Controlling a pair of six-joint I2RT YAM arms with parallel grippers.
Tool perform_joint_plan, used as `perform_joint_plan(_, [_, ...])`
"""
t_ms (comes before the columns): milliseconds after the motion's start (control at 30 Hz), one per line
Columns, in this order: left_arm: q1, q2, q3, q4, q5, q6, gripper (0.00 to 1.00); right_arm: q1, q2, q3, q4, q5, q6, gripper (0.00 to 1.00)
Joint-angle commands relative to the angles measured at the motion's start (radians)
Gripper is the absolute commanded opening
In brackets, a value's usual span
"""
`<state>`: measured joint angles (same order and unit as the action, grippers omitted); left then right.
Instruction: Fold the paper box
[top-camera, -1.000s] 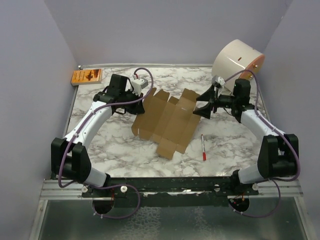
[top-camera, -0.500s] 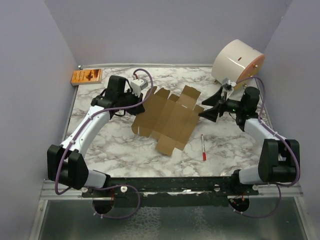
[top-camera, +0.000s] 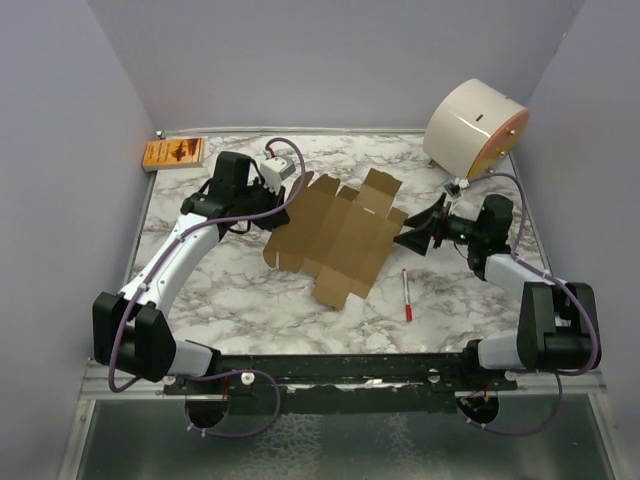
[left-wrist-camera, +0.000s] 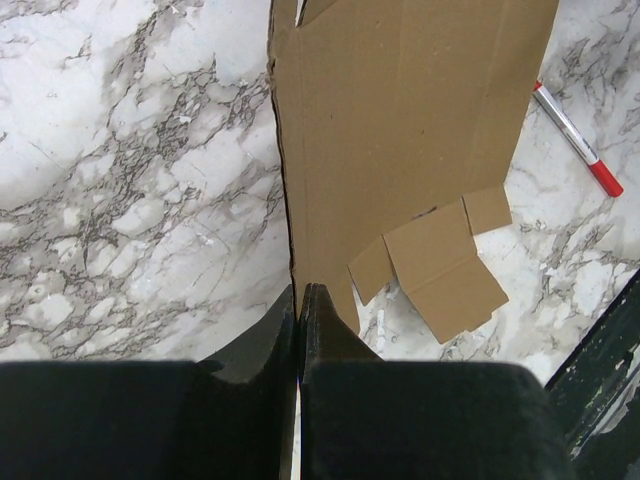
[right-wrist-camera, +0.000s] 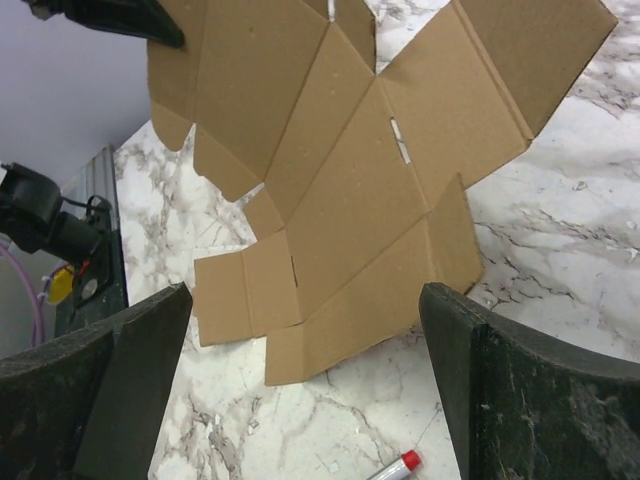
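Counting — one paper box (top-camera: 335, 240), one pen (top-camera: 407, 297)

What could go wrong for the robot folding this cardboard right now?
1. The left gripper pinches the cardboard only at its edge; it might slip or tear.
2. The right gripper hangs open, off the sheet, so a pull could drag it.
3. The pen lies close and could get knocked.

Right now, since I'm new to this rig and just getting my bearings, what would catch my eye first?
The flat brown paper box lies unfolded mid-table, its far-left edge pinched in the left hand. The right hand hangs wide open by its right edge, holding nothing. A big white cylinder lies on its side in the far right corner.
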<state>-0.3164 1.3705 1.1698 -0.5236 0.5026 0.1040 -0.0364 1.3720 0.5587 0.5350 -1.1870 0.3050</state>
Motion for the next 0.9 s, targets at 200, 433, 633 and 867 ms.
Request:
perform_joint_plan(200, [-0.004, -0.041, -0.016, 0.047, 0.002, 0.006, 0.0, -0.002, 0.089, -0.042, 0.125, 0.128, 0.114, 0.93])
perform_joint_plan(433, [-0.004, -0.044, -0.018, 0.053, 0.004, 0.002, 0.0, -0.001, 0.145, -0.058, 0.162, 0.134, 0.139, 0.86])
perform_joint_plan(633, [-0.004, -0.047, -0.02, 0.063, 0.014, -0.004, 0.0, 0.022, 0.205, -0.057, 0.197, 0.113, 0.151, 0.78])
perform_joint_plan(867, [-0.004, -0.044, -0.026, 0.085, 0.029, -0.017, 0.0, 0.052, 0.236, -0.054, 0.235, 0.102, 0.159, 0.68])
